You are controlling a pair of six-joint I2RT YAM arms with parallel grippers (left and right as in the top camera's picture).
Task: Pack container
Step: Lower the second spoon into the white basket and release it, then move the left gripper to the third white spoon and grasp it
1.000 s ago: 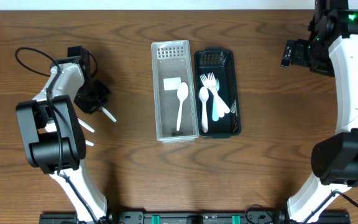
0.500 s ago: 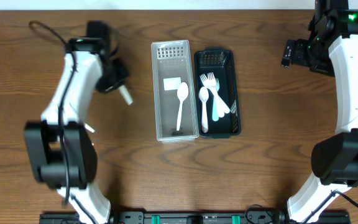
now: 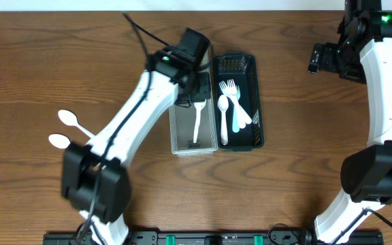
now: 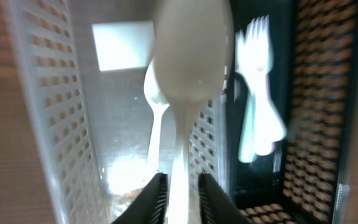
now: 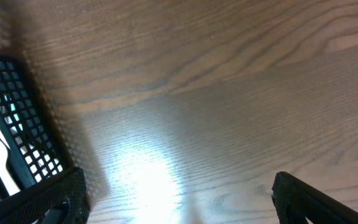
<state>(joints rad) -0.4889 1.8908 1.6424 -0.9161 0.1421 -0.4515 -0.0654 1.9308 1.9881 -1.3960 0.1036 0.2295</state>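
Note:
My left gripper (image 4: pixel 182 199) is opening to release a white spoon (image 4: pixel 191 68) above the clear perforated container (image 3: pixel 177 129), near its far end. In the overhead view the left gripper (image 3: pixel 197 82) covers that end. One white spoon (image 3: pixel 197 119) lies inside the clear container. The black container (image 3: pixel 257 102) beside it holds white forks and a spoon (image 3: pixel 231 102). Two more white spoons (image 3: pixel 70 121) lie on the table at the left. My right gripper (image 5: pixel 179 199) is open and empty, high at the far right over bare table.
The black container's corner (image 5: pixel 17 124) shows at the left of the right wrist view. The wooden table (image 3: pixel 305 170) spreads around both containers.
My left arm has swung from the table's left side to over the clear container, carrying a spoon. Two spoons now show where it was. The right arm has not moved.

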